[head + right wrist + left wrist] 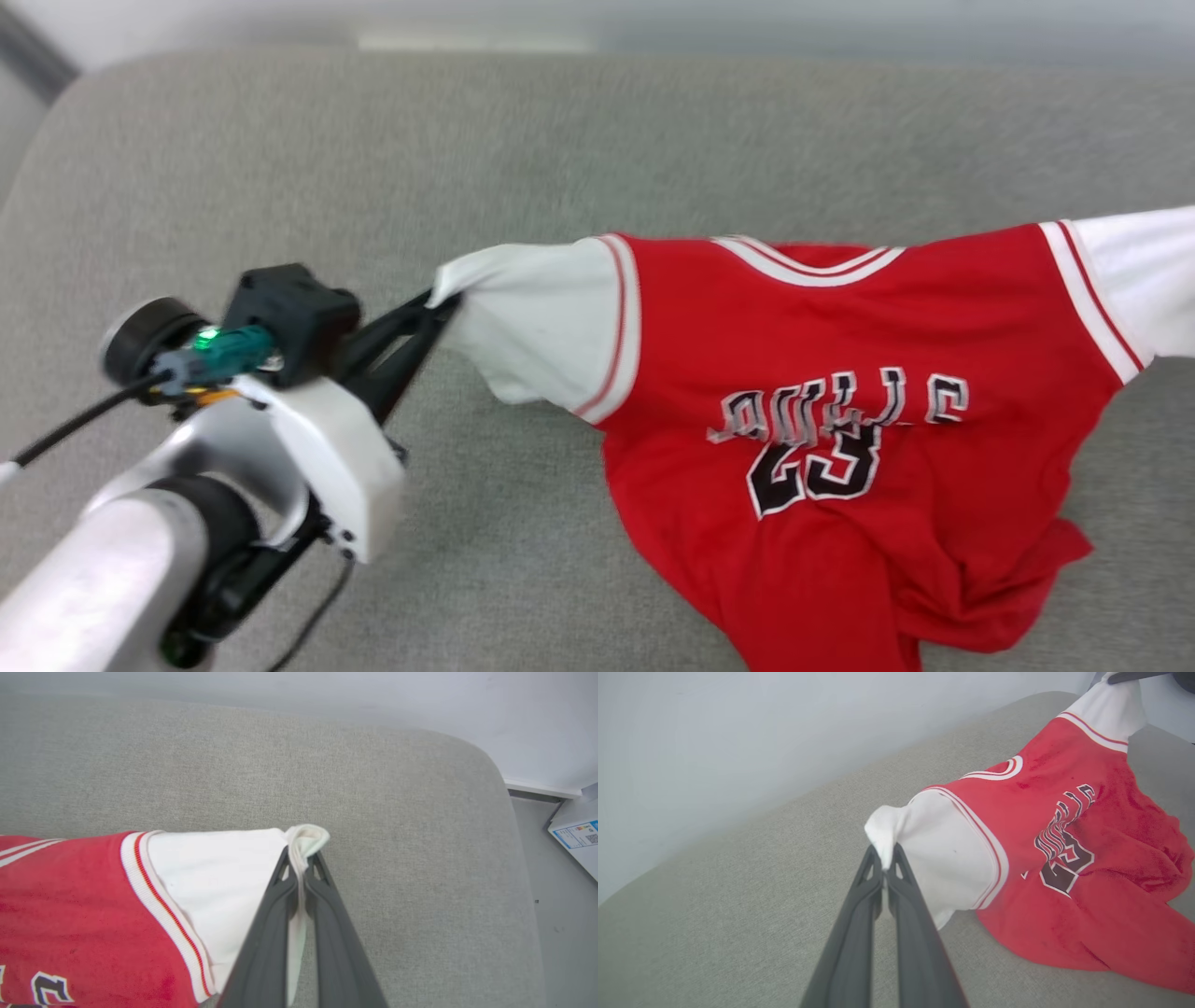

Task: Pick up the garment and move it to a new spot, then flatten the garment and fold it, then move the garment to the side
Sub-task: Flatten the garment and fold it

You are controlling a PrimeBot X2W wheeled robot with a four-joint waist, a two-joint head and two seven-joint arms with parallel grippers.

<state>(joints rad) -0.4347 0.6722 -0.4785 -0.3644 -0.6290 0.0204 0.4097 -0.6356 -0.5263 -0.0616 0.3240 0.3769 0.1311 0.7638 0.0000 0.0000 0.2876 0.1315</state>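
The garment (840,317), a red jersey with white sleeves and dark chest lettering, stretches taut from nine to three o'clock, its hem crumpled toward five.

Left gripper (883,861) and right gripper (301,854) clamped (well apart)

we see the garment (840,308) spread over the right half of the padded surface (373,140), its hem bunched toward the near edge. our left gripper (442,301) pinches 1 sleeve end mid-surface, and our right gripper (302,855) pinches the other toward the right edge.
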